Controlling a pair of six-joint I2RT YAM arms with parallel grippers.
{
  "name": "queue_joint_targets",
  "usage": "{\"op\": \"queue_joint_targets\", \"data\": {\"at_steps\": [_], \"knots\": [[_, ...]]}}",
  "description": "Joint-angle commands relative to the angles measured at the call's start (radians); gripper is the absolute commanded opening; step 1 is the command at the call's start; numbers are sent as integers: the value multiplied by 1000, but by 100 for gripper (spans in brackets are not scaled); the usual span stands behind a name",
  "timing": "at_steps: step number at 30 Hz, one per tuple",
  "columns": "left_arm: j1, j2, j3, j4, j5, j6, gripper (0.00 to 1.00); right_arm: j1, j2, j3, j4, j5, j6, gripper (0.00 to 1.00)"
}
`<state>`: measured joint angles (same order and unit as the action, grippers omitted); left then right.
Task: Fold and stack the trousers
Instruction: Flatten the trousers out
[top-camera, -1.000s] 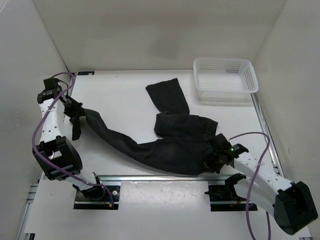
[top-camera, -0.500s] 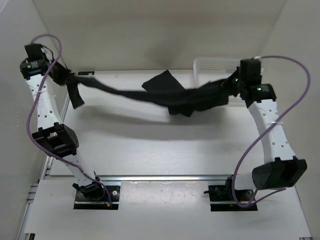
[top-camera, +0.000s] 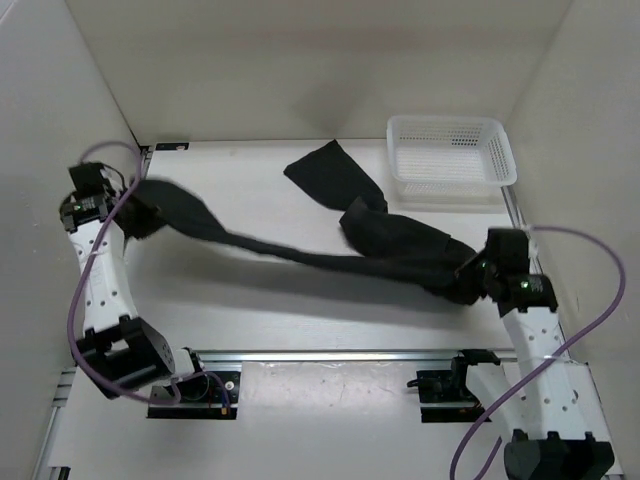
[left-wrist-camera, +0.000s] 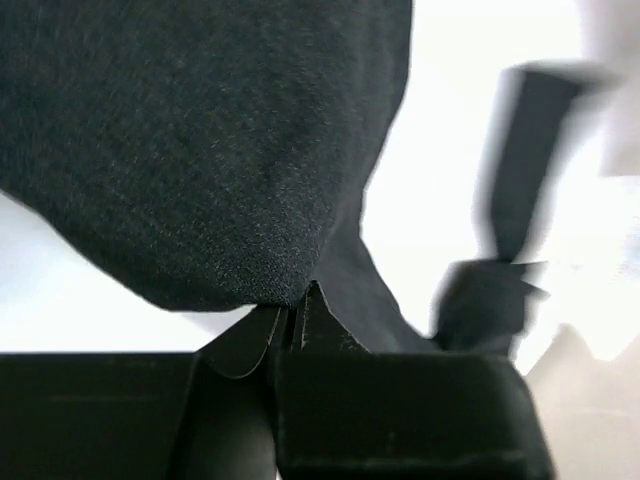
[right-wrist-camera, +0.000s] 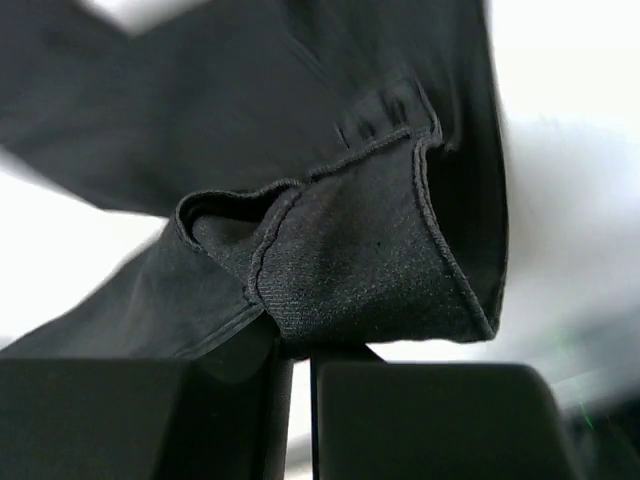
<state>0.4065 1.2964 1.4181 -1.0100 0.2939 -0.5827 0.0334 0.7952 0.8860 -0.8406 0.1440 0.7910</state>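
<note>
The black trousers (top-camera: 330, 258) hang stretched in a long band across the table between my two grippers, sagging in the middle. One loose leg end (top-camera: 330, 172) trails toward the back of the table. My left gripper (top-camera: 138, 208) is shut on the cloth at the left end; in the left wrist view the fingers (left-wrist-camera: 296, 312) pinch black cloth (left-wrist-camera: 200, 150). My right gripper (top-camera: 470, 277) is shut on the waist end at the right; in the right wrist view a hemmed fold (right-wrist-camera: 350, 260) sits clamped between the closed fingers (right-wrist-camera: 300, 352).
A white mesh basket (top-camera: 452, 158) stands at the back right corner of the white table (top-camera: 250, 310). White walls close in on the left, back and right. A metal rail (top-camera: 330, 354) runs along the table's near edge.
Both grippers have come down and toward the near side since half a second ago, still holding the trousers. The cloth band now hangs lower, and the right gripper has moved away from the basket.
</note>
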Motion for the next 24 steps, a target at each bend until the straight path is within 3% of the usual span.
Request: {"op": "queue_joint_targets", "data": {"at_steps": [1, 5, 16, 19, 20, 21, 24], "knots": [[26, 46, -178, 22, -73, 41, 10, -7, -134, -119, -112, -4, 100, 0], [35, 55, -245, 33, -82, 50, 10, -7, -241, -170, -179, -4, 123, 0], [45, 55, -225, 44, -114, 79, 12, -7, -283, -119, -295, 26, 105, 0], [45, 46, -165, 34, -102, 119, 48, -7, -292, -75, -339, 35, 105, 15], [45, 46, -144, 34, -102, 119, 67, -7, -292, -62, -351, 54, 105, 22], [45, 46, -124, 19, -102, 130, 95, -7, -292, -50, -363, 66, 105, 43], [19, 35, -45, 8, -113, 130, 100, -7, -292, -3, -386, 97, 105, 75]]}}
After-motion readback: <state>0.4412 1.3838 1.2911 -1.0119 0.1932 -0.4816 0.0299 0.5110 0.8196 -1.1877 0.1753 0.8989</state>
